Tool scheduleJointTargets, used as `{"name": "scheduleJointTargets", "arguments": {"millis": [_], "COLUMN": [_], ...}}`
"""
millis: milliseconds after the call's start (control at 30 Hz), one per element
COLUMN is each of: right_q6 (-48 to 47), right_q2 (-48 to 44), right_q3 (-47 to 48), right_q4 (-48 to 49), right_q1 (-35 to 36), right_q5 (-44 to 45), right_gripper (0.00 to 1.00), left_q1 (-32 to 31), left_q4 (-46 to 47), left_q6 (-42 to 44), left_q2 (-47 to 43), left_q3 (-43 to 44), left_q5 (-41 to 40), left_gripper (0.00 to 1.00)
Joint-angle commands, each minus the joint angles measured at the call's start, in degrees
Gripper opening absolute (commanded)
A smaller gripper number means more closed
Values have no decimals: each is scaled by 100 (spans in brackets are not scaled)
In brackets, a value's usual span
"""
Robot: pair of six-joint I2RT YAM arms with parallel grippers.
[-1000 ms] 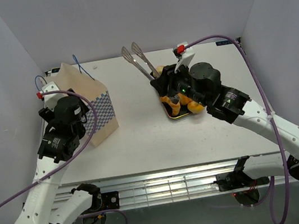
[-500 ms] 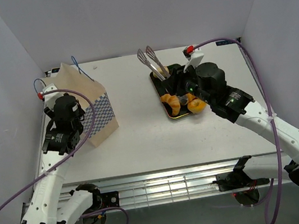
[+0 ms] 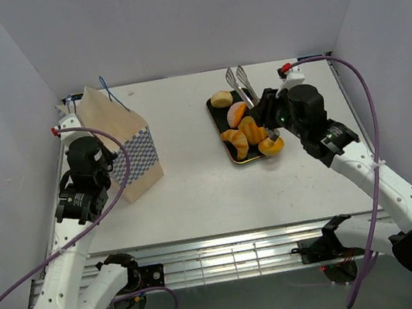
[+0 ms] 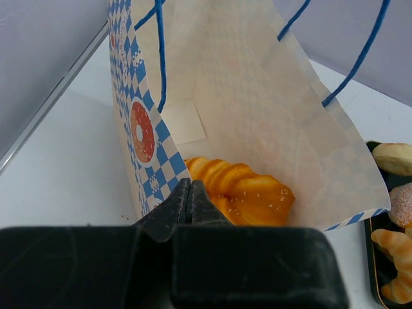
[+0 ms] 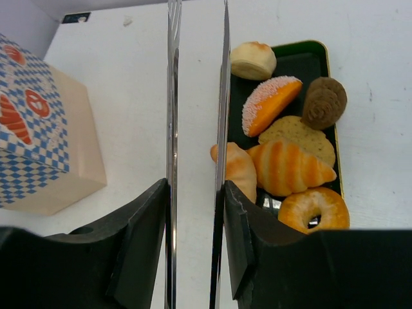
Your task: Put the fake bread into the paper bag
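Note:
The cream paper bag (image 3: pixel 125 145) with its blue checkered band stands at the left of the table. The left wrist view looks into its open mouth, where a long ridged loaf (image 4: pixel 246 192) of fake bread lies inside. My left gripper (image 4: pixel 188 191) is shut, its tips pinched on the bag's checkered rim. Several more bread pieces lie on a dark tray (image 5: pixel 302 59): a pale bun (image 5: pixel 253 60), a sugared orange wedge (image 5: pixel 270 103), a striped croissant (image 5: pixel 290 168) and a ring (image 5: pixel 313 209). My right gripper (image 5: pixel 196 193) holds metal tongs (image 5: pixel 172 96), just left of the tray.
The tongs (image 3: pixel 239 85) point toward the back of the table past the tray (image 3: pixel 217 113). The bag's blue string handles (image 4: pixel 360 55) stick up above its mouth. Grey walls close in the table on the left, back and right.
My left gripper has shut on the bag's rim. The right arm has swung right and down with the tongs, uncovering the bread on the tray.

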Motion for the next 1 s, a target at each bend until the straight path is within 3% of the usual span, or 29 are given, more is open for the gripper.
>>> {"name": "scheduleJointTargets", "arguments": {"millis": [0,467,967], "right_q6": [19,-16,-95], "right_q2": [-118,532,1139], "right_q3": [-173,-349,-270], "right_q4": [20,-174,-253], "right_q1": [-239,-688,-882], "right_q5": [-94,337,548], "right_gripper": [44,41,46], "left_q1": [13,22,22], "left_q4": [109,-84,-304], "left_q6": [-47,-531,-522], "left_q2": [-67,-339,-691], "left_q3": [-67,73,-50], "left_q5": [340,1184,1905], "left_gripper": [0,0,0]}}
